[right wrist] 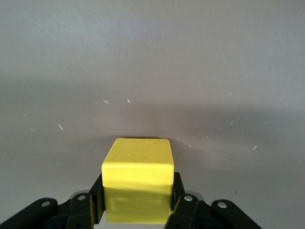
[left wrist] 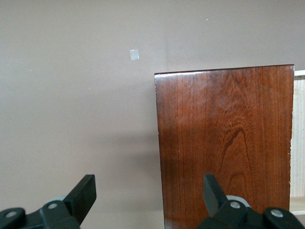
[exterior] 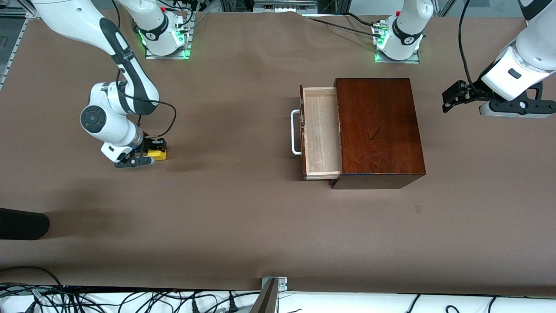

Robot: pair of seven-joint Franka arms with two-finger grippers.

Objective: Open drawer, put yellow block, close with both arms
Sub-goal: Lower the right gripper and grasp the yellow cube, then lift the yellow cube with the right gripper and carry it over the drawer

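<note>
The yellow block (exterior: pixel 157 153) is between the fingers of my right gripper (exterior: pixel 150 154), low at the table toward the right arm's end. In the right wrist view the block (right wrist: pixel 138 183) fills the gap and both black fingers (right wrist: pixel 95 198) press its sides. The drawer (exterior: pixel 321 130) is pulled out of the dark mahogany box (exterior: pixel 378 130), its pale tray empty and its white handle (exterior: pixel 295 132) facing the right arm's end. My left gripper (exterior: pixel 451 98) is open in the air beside the box, toward the left arm's end. In the left wrist view it (left wrist: pixel 148 195) looks down on the box (left wrist: pixel 224 143).
A black object (exterior: pixel 21 224) lies at the table's edge toward the right arm's end, nearer the front camera. A small tape mark (exterior: pixel 418 209) is on the brown table cover near the box. Cables run along the near edge.
</note>
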